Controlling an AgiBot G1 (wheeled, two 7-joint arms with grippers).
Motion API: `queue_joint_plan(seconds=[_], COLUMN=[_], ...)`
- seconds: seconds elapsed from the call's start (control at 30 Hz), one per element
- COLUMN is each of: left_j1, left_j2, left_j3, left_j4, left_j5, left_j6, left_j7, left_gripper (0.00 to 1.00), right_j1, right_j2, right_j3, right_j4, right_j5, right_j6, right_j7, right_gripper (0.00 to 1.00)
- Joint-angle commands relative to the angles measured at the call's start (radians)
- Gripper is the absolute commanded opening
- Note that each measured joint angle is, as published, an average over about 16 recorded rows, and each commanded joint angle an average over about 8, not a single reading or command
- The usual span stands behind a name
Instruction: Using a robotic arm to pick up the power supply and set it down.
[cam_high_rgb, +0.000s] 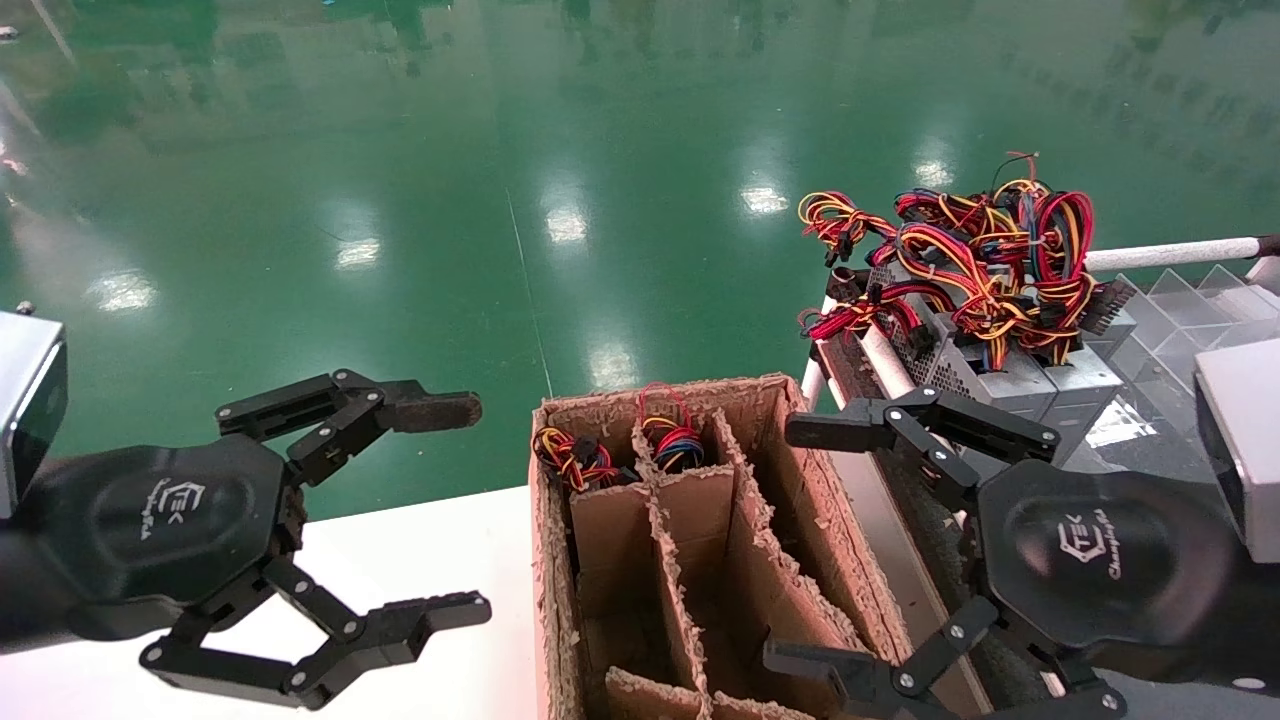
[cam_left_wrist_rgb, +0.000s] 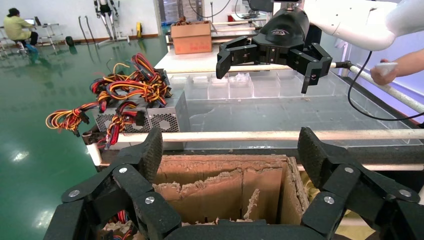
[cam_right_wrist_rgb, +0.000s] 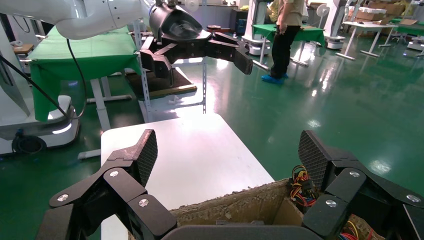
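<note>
A worn cardboard box with dividers stands between my two grippers. Two small looped wire bundles stick up from its far compartments. Each looks like the top end of a power supply, with the grey case hidden below. One bundle shows in the right wrist view. My right gripper hangs open and empty at the box's right side, and its white arm shows in the left wrist view. My left gripper is open and empty over the white table, left of the box.
Grey perforated cases with big tangled wire masses sit on a railed rack at the back right, beside clear plastic dividers. A person's hand is near that rack. Green floor lies beyond the table edge.
</note>
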Motion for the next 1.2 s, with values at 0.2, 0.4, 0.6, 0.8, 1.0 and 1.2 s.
queue_joint_plan(seconds=[0.2,0.4,0.6,0.8,1.0,1.2], left_j1=[0.000,0.000,0.000,0.000,0.000,0.000], left_j2=[0.000,0.000,0.000,0.000,0.000,0.000], left_j3=[0.000,0.000,0.000,0.000,0.000,0.000], left_j4=[0.000,0.000,0.000,0.000,0.000,0.000], left_j5=[0.000,0.000,0.000,0.000,0.000,0.000], left_j6=[0.000,0.000,0.000,0.000,0.000,0.000], left_j7=[0.000,0.000,0.000,0.000,0.000,0.000], left_gripper=[0.00,0.00,0.00,0.00,0.00,0.00], right_j1=[0.000,0.000,0.000,0.000,0.000,0.000], right_j2=[0.000,0.000,0.000,0.000,0.000,0.000], right_j3=[0.000,0.000,0.000,0.000,0.000,0.000], right_j4=[0.000,0.000,0.000,0.000,0.000,0.000], right_j5=[0.000,0.000,0.000,0.000,0.000,0.000], right_j6=[0.000,0.000,0.000,0.000,0.000,0.000], right_j7=[0.000,0.000,0.000,0.000,0.000,0.000], right_gripper=[1.00,1.00,1.00,1.00,1.00,1.00])
